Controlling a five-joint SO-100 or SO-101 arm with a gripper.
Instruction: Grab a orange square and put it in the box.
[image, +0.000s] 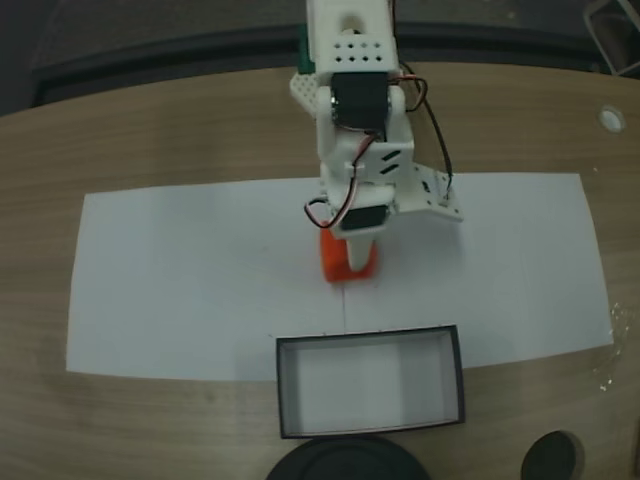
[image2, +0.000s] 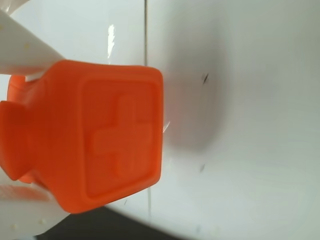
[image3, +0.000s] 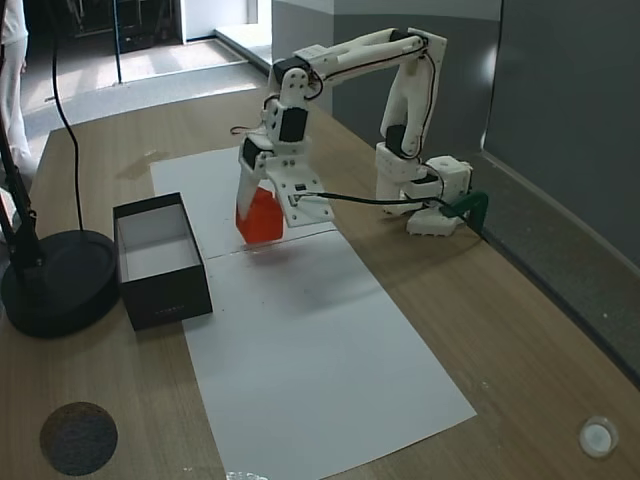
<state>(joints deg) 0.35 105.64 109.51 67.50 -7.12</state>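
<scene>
Gripper (image: 352, 258) closed on the cube (image: 348, 256), seen from above in a fixed view; the cube sits between the jaws over the white paper (image: 180, 280), short of the box (image: 370, 345). In the other fixed view the cube (image3: 260, 217) appears raised slightly off the sheet, beside the box (image3: 160, 290). The wrist view shows the cube (image2: 100, 140) held at its sides, its raised cross facing the camera. Progress: the grasp looks complete; carrying the cube over the box and releasing it remain. The box is empty.
</scene>
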